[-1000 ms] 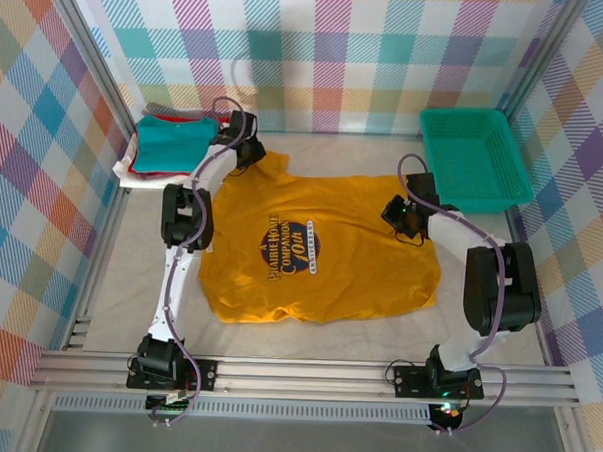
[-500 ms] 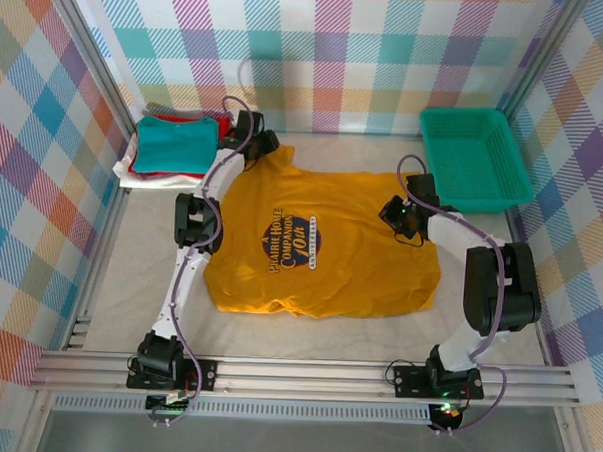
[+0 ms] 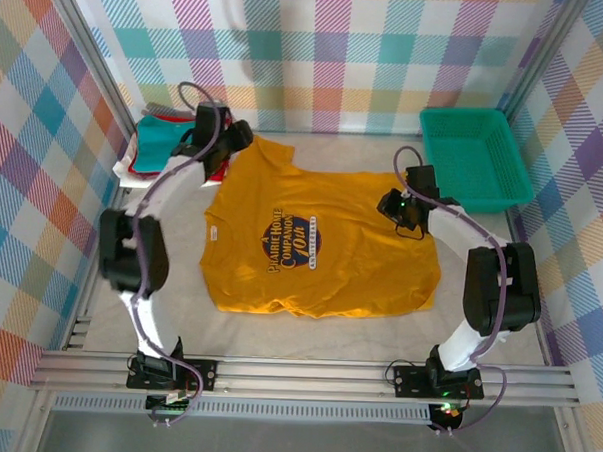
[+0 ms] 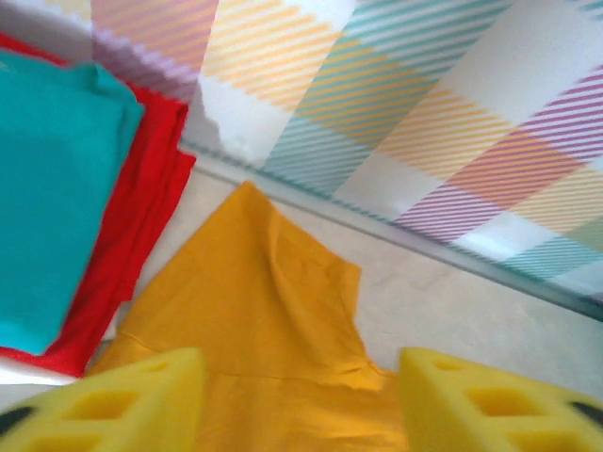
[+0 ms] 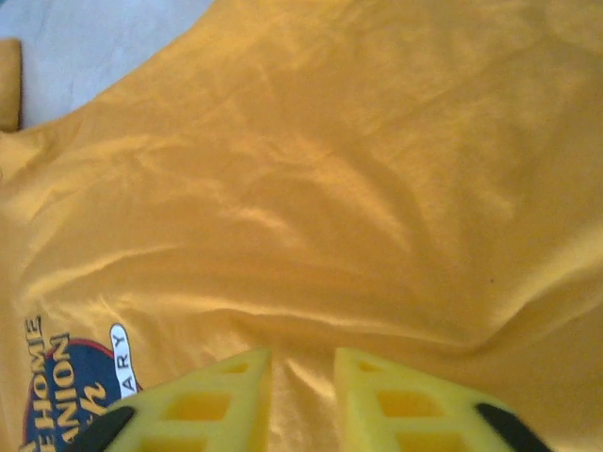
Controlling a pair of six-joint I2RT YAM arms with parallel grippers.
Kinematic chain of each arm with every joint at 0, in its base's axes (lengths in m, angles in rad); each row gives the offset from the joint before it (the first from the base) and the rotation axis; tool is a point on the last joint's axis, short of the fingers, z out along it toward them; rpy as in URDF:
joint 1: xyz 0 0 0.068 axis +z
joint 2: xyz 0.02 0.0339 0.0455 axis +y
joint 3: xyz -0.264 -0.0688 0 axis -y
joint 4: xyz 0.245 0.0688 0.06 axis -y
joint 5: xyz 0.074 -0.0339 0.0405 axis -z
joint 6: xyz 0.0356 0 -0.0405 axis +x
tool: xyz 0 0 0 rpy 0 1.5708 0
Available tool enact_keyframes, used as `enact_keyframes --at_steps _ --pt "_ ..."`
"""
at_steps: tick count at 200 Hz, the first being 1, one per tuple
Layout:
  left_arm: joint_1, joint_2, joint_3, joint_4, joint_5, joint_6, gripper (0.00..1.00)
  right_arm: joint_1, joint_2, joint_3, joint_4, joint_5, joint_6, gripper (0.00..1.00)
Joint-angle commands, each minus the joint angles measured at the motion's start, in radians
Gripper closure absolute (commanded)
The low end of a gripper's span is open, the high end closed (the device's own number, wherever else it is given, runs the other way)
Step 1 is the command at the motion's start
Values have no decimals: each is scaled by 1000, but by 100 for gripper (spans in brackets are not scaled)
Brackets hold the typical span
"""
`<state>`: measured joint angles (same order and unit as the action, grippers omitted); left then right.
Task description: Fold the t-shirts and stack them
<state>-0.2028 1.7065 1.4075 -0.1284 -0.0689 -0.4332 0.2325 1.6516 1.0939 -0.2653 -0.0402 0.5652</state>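
Observation:
A mustard-yellow t-shirt (image 3: 321,237) lies spread flat mid-table, its dark chest print (image 3: 291,244) facing up. My left gripper (image 3: 235,138) hovers open over the shirt's far-left sleeve (image 4: 264,311); its foam fingers (image 4: 104,400) stand wide apart with nothing between them. Folded tees are stacked at the far left, teal (image 4: 47,188) on top of red (image 4: 141,217), partly hidden by my left arm in the top view. My right gripper (image 3: 392,205) hovers over the shirt's right part, partly open and empty.
A green mesh basket (image 3: 475,159) stands at the far right corner. Plaid walls close in the back and both sides. A metal rail (image 3: 305,376) runs along the near edge. Bare table shows left of the shirt (image 3: 169,280).
My left gripper opened and let go of the far-left sleeve, then drew back toward the stack as its elbow swung left. The shirt now lies flatter. The right gripper barely moved.

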Motion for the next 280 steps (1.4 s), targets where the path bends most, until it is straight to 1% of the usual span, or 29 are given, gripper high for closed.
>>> enact_keyframes --at_steps 1,7,19,28,36,49,59,72,92,95,105,118,129,141,162,177,185,203,223,236,250,267,280 --pt "-4 -2 -208 -26 20 -42 46 36 -3 61 -144 54 -99 84" --pt "-4 3 -227 -35 30 -38 48 37 14 80 -167 60 -107 86" --pt "-6 33 -237 -57 41 -36 58 37 53 111 -193 78 -119 94" --pt "-6 60 -230 -63 50 -34 59 36 85 142 -215 99 -117 98" --pt "-6 85 -220 -64 45 -39 59 36 113 175 -233 122 -115 100" --pt "-5 132 -192 -66 29 -48 60 35 154 212 -225 162 -105 100" --pt "-6 175 -161 -72 23 -57 60 31 214 276 -250 172 -101 100" --pt "-4 245 -92 -107 20 -59 61 21 300 371 -306 177 -99 100" --pt "-4 350 21 -140 19 -46 62 2 393 453 -320 185 -90 100" --pt "-5 365 40 -178 14 -45 62 -1 408 470 -324 190 -89 100" --pt "-1 419 106 -226 8 -41 63 -10 461 526 -343 203 -87 100" --pt "1 483 189 -275 -9 -42 63 -23 536 610 -382 198 -78 100" --pt "6 536 254 -305 -1 -48 64 -35 591 666 -398 189 -61 100" --pt "9 582 308 -314 4 -56 64 -44 642 718 -414 189 -26 100" --pt "18 663 408 -325 27 -68 64 -56 720 808 -411 147 14 100" --pt "24 742 523 -355 40 -63 64 -64 796 915 -445 112 42 100" --pt "29 794 602 -387 55 -57 64 -67 822 942 -442 105 60 100" --pt "34 913 825 -450 90 -40 64 -72 867 1017 -424 108 95 100" --pt "40 1019 1085 -551 110 -27 63 -74 950 1211 -491 103 92 100" --pt "43 1024 1175 -584 107 -20 61 -73 995 1364 -561 102 76 100" --pt "43 962 1170 -583 86 -14 59 -73 1002 1479 -605 98 52 100" --pt "42 833 1090 -581 76 2 56 -72 937 1518 -619 80 13 94" --pt "43 693 949 -548 72 11 54 -68 840 1475 -629 70 -22 87"
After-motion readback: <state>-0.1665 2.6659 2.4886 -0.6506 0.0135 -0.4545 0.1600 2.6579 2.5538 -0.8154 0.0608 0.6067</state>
